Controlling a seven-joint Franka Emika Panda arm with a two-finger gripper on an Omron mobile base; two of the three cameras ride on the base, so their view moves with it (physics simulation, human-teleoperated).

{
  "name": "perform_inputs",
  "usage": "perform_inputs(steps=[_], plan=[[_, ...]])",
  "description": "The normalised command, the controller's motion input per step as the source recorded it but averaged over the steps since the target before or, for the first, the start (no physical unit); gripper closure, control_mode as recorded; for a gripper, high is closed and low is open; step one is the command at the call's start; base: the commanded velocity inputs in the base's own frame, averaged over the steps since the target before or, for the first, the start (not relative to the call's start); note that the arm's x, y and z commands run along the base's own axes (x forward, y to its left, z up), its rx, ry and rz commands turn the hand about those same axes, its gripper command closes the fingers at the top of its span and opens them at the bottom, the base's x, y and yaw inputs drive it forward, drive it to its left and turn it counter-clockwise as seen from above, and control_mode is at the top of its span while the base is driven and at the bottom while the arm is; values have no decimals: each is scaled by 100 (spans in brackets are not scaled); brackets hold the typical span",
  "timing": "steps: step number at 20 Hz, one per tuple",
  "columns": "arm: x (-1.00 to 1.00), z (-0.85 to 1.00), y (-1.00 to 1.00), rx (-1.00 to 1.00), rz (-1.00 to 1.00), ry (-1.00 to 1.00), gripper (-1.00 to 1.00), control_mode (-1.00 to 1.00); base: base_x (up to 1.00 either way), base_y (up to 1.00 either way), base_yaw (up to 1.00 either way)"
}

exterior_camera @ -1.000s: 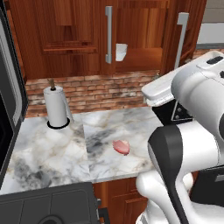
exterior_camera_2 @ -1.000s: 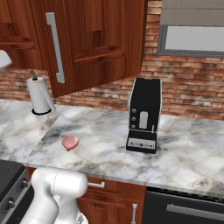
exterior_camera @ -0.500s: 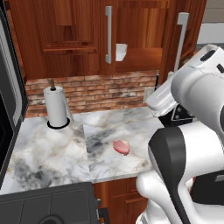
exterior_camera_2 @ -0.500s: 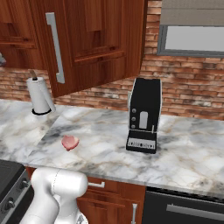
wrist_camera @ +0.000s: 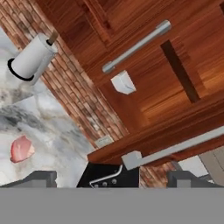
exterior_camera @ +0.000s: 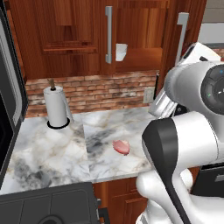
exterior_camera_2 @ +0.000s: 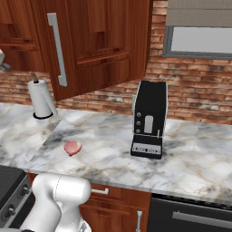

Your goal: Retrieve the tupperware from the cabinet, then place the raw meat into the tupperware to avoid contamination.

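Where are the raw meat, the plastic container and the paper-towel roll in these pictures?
raw meat point(exterior_camera: 121, 147): left base view, middle of the pink slab on the counter.
tupperware point(exterior_camera: 121, 52): left base view, its whitish front inside the open cabinet.
paper-towel roll point(exterior_camera_2: 40, 98): right base view, middle of the white roll.

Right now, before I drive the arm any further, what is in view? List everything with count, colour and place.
cabinet: one, reddish-brown wood with silver bar handles, on the wall above the counter; right door swung open.
tupperware: one, whitish, on the shelf inside the open cabinet.
raw meat: one, pink-red, flat on the counter near its front edge.
paper-towel roll: one, white, upright on a dark base at the back left of the counter.
coffee machine: one, black, on the counter right of the meat.
counter: one, grey-white marble.
brick wall: red-brown, behind the counter.
gripper: one, dark fingertips, open, empty.
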Motion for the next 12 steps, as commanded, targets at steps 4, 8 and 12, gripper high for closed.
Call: perform_inputs(steps=[4,8,12], plan=[[16,-27,0,-15,0,9,-100,-100,0,0,0],[22,-26,0,-9,0,2,-100,-100,0,0,0],[23,-22,0,-6,0,0,-100,-100,0,0,0]])
